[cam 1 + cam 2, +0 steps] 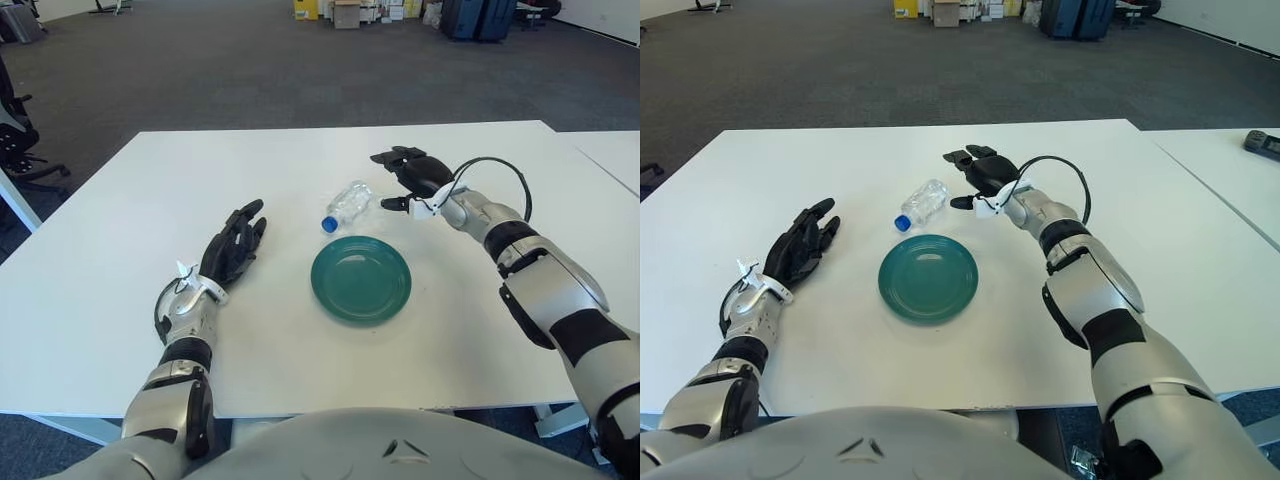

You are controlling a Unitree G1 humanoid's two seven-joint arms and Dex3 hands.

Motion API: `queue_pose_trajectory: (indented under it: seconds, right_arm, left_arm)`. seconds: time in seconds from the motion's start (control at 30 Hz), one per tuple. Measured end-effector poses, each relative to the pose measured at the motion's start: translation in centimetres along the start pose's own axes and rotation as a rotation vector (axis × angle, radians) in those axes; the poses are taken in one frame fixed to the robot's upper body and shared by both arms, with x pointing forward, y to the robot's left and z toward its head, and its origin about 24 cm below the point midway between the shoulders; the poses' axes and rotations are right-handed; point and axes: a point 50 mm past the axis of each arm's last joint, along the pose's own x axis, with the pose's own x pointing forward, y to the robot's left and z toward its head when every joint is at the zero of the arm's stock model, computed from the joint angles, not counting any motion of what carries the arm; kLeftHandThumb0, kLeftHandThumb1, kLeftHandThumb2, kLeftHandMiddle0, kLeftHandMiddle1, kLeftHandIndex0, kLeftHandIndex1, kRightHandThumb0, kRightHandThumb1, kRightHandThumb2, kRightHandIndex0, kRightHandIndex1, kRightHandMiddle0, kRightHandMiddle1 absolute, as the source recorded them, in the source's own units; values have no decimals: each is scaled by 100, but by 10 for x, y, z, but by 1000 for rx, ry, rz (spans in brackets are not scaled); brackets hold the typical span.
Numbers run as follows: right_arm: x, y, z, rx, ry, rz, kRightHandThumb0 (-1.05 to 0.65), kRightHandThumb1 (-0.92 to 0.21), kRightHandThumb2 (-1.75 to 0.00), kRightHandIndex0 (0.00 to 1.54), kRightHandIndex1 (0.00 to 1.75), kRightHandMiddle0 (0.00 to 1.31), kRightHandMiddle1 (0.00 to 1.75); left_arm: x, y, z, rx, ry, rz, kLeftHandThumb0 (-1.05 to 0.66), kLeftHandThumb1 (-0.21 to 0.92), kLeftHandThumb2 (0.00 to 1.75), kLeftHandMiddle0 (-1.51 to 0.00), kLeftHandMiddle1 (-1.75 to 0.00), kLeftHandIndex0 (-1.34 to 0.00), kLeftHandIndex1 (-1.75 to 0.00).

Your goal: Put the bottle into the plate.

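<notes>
A clear plastic bottle [347, 204] with a blue cap lies on its side on the white table [110, 290], cap pointing toward me and to the left. Just in front of it sits a round green plate [361, 279] with nothing in it. My right hand [402, 178] hovers a short way right of the bottle, fingers spread, holding nothing and not touching it. My left hand [234, 244] shows left of the plate, fingers relaxed and extended over the tabletop.
A second white table [1230, 170] stands to the right with a dark device [1262, 144] on it. An office chair [20, 140] is at the far left. Boxes and dark cases [480, 18] line the back of the carpeted room.
</notes>
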Motion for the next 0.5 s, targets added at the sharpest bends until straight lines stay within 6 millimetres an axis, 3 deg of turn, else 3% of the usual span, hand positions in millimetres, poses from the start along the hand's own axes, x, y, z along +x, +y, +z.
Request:
queue_pose_trajectory:
  seconds: [0.5]
  right_arm:
    - [17,-4,18,-55,-19,-14,-104,-92,-71,15,2,0,49]
  left_arm:
    - [-5,-5,2,134,-34,117,-78,92,72,-30,-3,0,-64]
